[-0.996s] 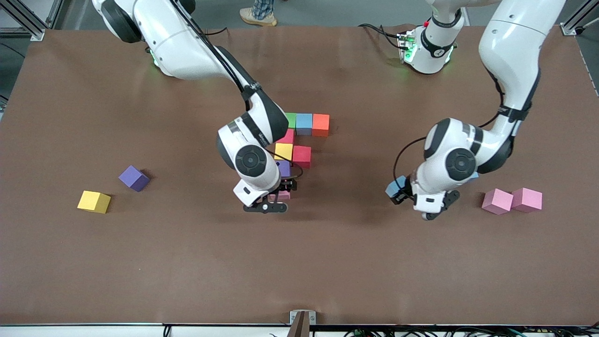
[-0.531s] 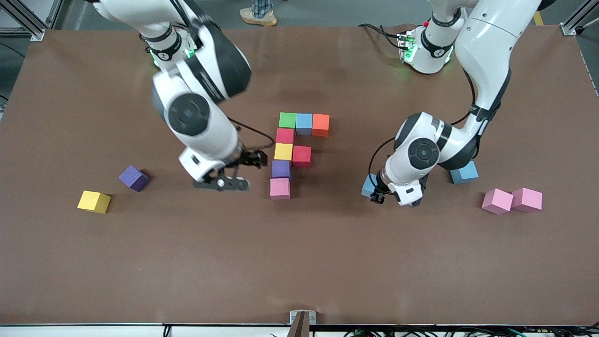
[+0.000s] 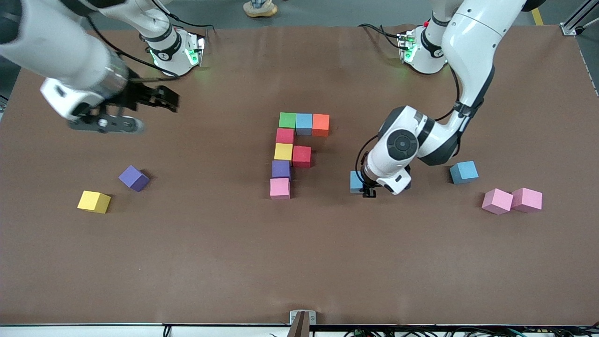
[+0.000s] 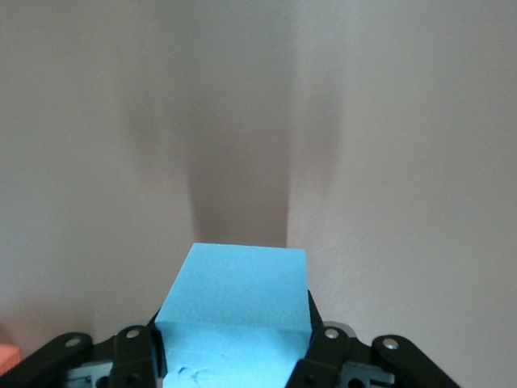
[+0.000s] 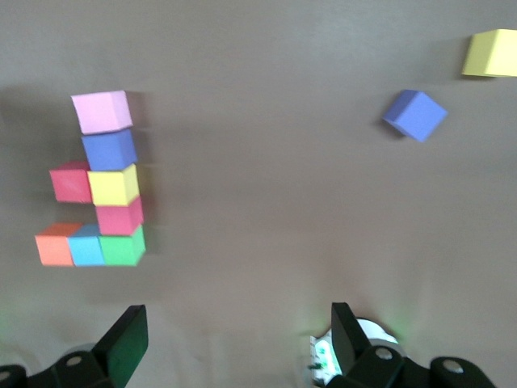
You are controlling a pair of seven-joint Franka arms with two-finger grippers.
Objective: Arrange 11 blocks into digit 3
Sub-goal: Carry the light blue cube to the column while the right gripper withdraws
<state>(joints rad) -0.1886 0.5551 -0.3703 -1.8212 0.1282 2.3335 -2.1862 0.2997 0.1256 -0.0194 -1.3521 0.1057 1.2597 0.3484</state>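
The partial figure stands mid-table: a green (image 3: 287, 120), light blue (image 3: 304, 124) and orange (image 3: 320, 125) row, then a column of red (image 3: 285, 136), yellow (image 3: 283, 151), purple (image 3: 281, 169) and pink (image 3: 280, 188) blocks. A second red block (image 3: 302, 156) is beside the yellow one. My left gripper (image 3: 365, 186) is shut on a light blue block (image 3: 356, 181), low over the table toward the left arm's end from the figure. That block is in the lower middle of the left wrist view (image 4: 234, 299). My right gripper (image 3: 166, 99) is open and empty, raised over the right arm's end.
Loose purple (image 3: 134, 178) and yellow (image 3: 94, 201) blocks lie toward the right arm's end. A light blue block (image 3: 463, 172) and two touching pink blocks (image 3: 497, 201) (image 3: 527, 200) lie toward the left arm's end. The brown table (image 3: 299, 262) has open room near the front camera.
My right gripper let go of the pink block at the column's end and swung up and away toward its own end. My left gripper carried the light blue block toward the figure.
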